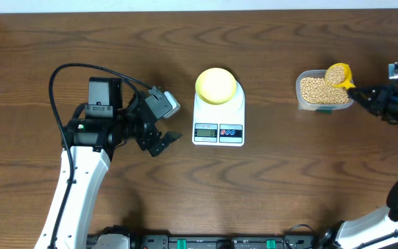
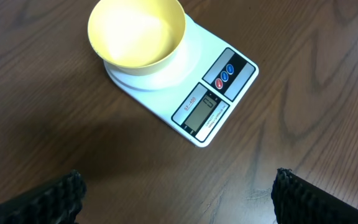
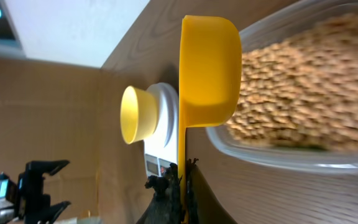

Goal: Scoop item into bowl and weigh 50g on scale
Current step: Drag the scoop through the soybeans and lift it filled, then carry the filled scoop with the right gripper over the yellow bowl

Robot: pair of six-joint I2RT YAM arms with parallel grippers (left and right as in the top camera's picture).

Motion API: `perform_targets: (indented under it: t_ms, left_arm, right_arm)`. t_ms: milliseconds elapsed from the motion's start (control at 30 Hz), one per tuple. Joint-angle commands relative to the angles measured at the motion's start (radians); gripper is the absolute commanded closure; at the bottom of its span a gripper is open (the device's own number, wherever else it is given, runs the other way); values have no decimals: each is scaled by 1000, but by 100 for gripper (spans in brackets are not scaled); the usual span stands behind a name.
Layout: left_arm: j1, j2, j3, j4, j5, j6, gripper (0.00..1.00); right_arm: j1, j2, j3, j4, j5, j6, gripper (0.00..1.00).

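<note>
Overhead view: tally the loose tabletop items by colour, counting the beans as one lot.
Yellow: 2 (bowl, scoop)
White: 1 (scale)
Clear: 1 (tub)
Tan: 1 (beans, one lot)
Total: 5

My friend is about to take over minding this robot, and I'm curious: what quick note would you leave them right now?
Left hand: open, empty, hovering left of the scale.
Right hand: shut on the handle of the yellow scoop, which looks loaded with beans, above the clear tub.
Bowl: on the scale's platform, empty.
Done: one scoop filled.
Left: tip it into the bowl and repeat until the scale shows 50 g. The display reads 0 now.
</note>
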Motion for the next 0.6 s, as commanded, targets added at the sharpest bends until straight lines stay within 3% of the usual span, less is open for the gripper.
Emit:
perform_targets:
  t_ms: [0, 267, 567]
  left_arm:
    - [5, 7, 0, 3, -5, 16, 2]
    - [5, 7, 0, 3, -5, 16, 3]
    - [5, 7, 0, 3, -5, 16, 3]
  right_arm:
    - [51, -18, -4, 4, -72, -24, 99]
    - [184, -18, -4, 27, -139, -5, 99]
    - [369, -18, -4, 246, -147, 221, 99]
